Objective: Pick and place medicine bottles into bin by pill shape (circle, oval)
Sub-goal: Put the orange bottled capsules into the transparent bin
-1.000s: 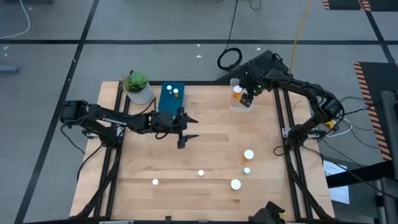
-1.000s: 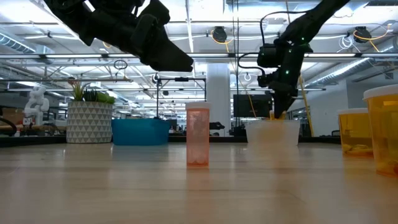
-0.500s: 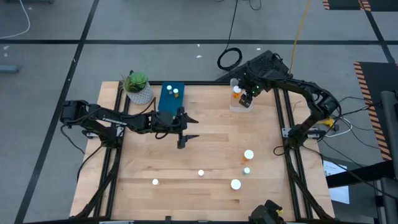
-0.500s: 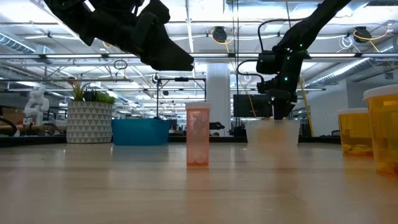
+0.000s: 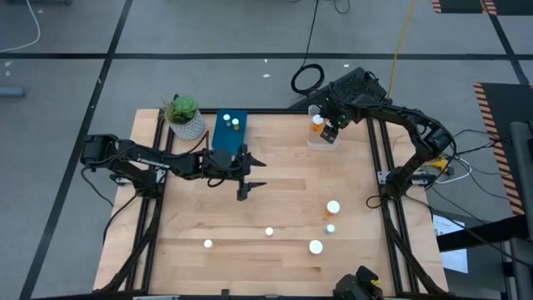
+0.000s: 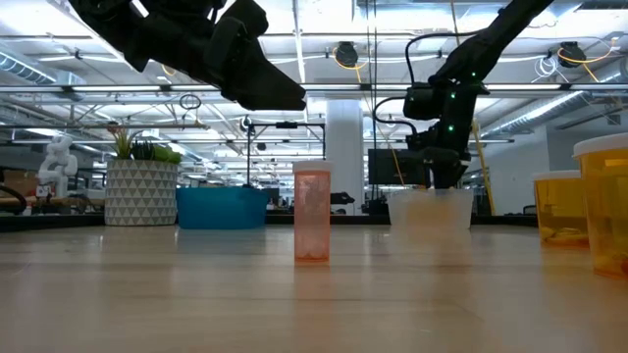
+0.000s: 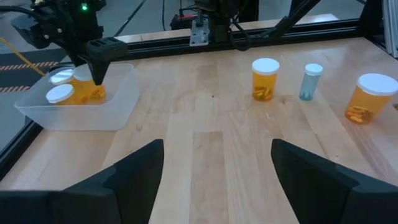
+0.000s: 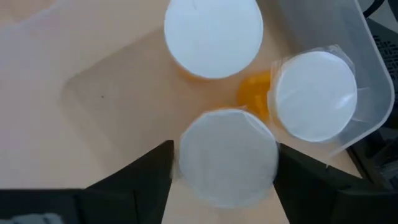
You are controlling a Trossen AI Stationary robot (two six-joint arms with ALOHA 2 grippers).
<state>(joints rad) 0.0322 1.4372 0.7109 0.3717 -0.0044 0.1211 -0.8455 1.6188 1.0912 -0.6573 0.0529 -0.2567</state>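
Behind the wooden table (image 5: 275,192) lay an open workshop with ceiling trusses and lights. At the far right of the table stood a clear bin (image 5: 316,133), and the right gripper (image 5: 331,132) hung directly over it, with three white-capped bottles (image 8: 214,37) visible inside in the right wrist view. One cap (image 8: 227,155) sat between its spread fingers; whether the pads touched it could not be told. I judged the step to be a release into this bin, or a lift clear of it, with the next move a straight rise past the bin walls.

The left gripper (image 5: 251,172) waited, fingers wide apart and empty, above mid-table near the blue bin (image 5: 229,132), which held two bottles, beside the potted plant (image 5: 184,117).

Five bottles remained: three grouped near the right edge (image 5: 333,207), two apart toward the front (image 5: 269,232). Open boards lay between them, allowing free approach from above.
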